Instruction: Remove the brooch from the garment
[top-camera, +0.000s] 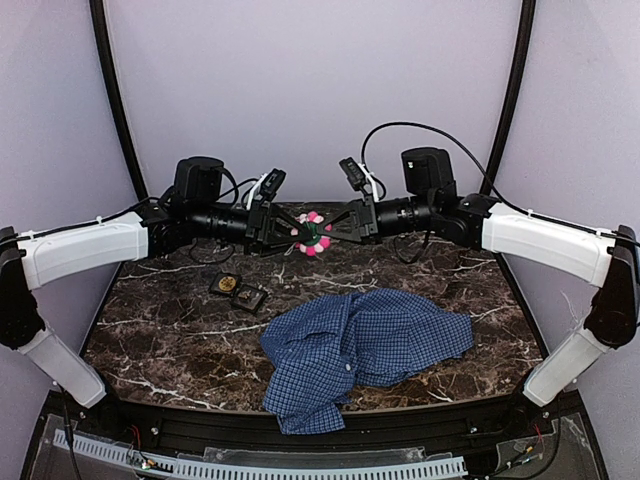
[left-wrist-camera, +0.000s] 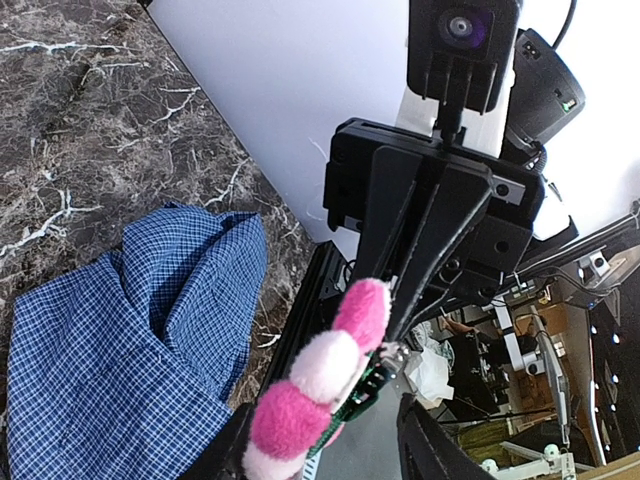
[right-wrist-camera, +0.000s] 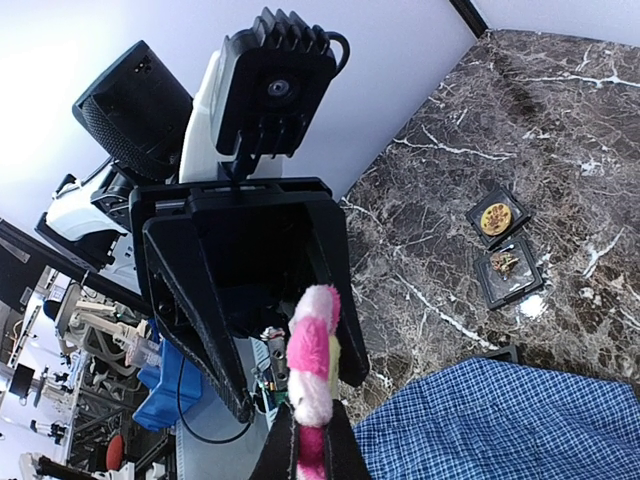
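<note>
The brooch (top-camera: 312, 234), a fluffy flower of pink and pale pink balls on a green back, hangs in the air above the back of the table. My right gripper (top-camera: 326, 231) is shut on it from the right; in the right wrist view its fingers (right-wrist-camera: 285, 450) pinch the brooch (right-wrist-camera: 316, 350) at the lower edge. My left gripper (top-camera: 296, 233) faces it from the left, open, its fingers either side of the brooch (left-wrist-camera: 312, 385). The garment (top-camera: 365, 345), a crumpled blue check shirt, lies on the table's near half, apart from the brooch.
A black tray (top-camera: 238, 289) with a round gold piece in one slot sits on the dark marble table (top-camera: 170, 320), left of the shirt. The tray (right-wrist-camera: 508, 245) also shows in the right wrist view. Curved black posts and pale walls close the back.
</note>
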